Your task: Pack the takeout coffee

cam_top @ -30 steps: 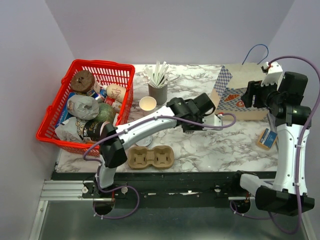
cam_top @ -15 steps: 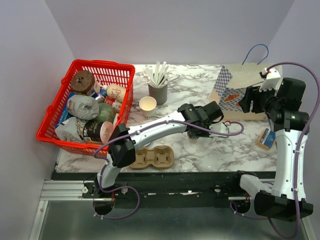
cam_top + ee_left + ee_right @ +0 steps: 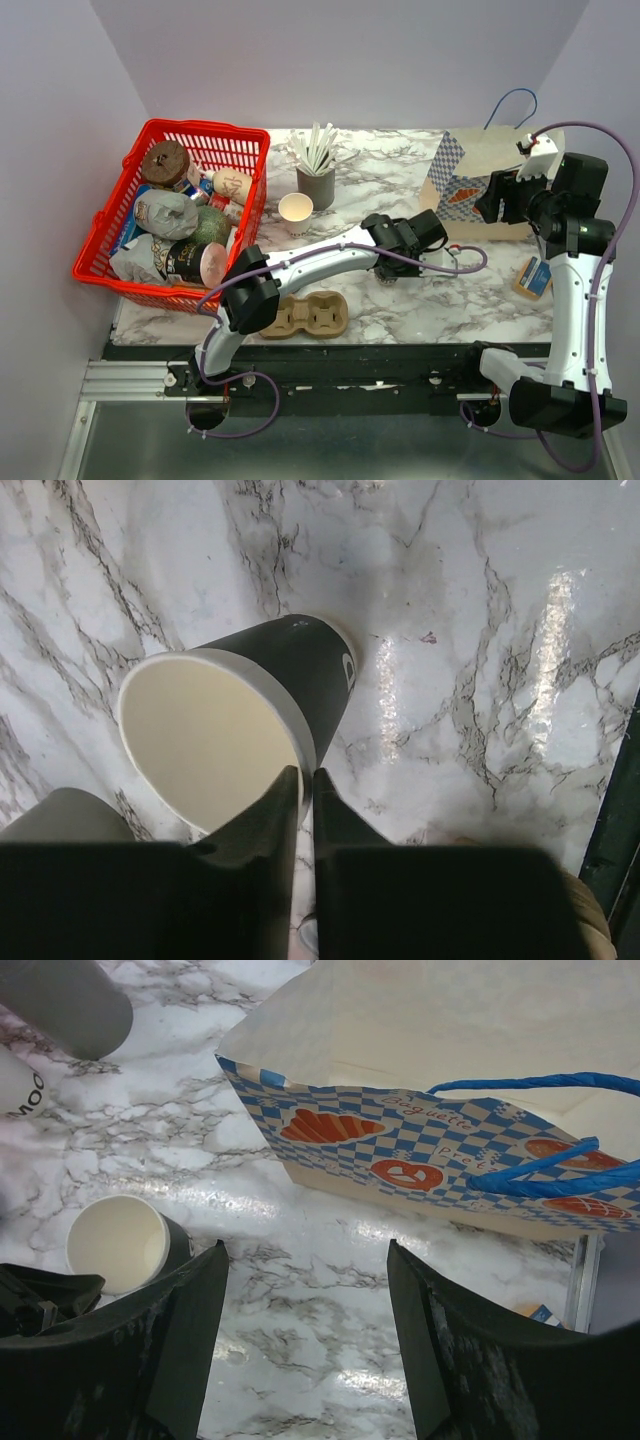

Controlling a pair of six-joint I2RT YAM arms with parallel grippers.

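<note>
The takeout coffee cup (image 3: 300, 675) has a dark grey body. Its top looks pale and open, and no white lid shows on it. My left gripper (image 3: 305, 780) is empty above its rim, its nearly shut fingers just starting to open, and the cup stands upright on the marble. In the top view the left gripper (image 3: 420, 250) is over the cup (image 3: 438, 262) just left of the blue-checked paper bag (image 3: 490, 185). My right gripper (image 3: 305, 1340) is open and empty above the table, in front of the bag (image 3: 430, 1130). The cup (image 3: 115, 1245) shows at the left of that view.
A red basket (image 3: 250, 150) full of groceries stands at the far left. A cream paper cup (image 3: 295, 210) and a grey holder of straws (image 3: 316, 185) stand mid-table. A brown cup carrier (image 3: 305, 313) lies at the front edge. A small box (image 3: 535, 277) lies at the right.
My left gripper has moved down and slightly to the right and nearer, toward the dark cup. The right arm has shifted only slightly and stays open.
</note>
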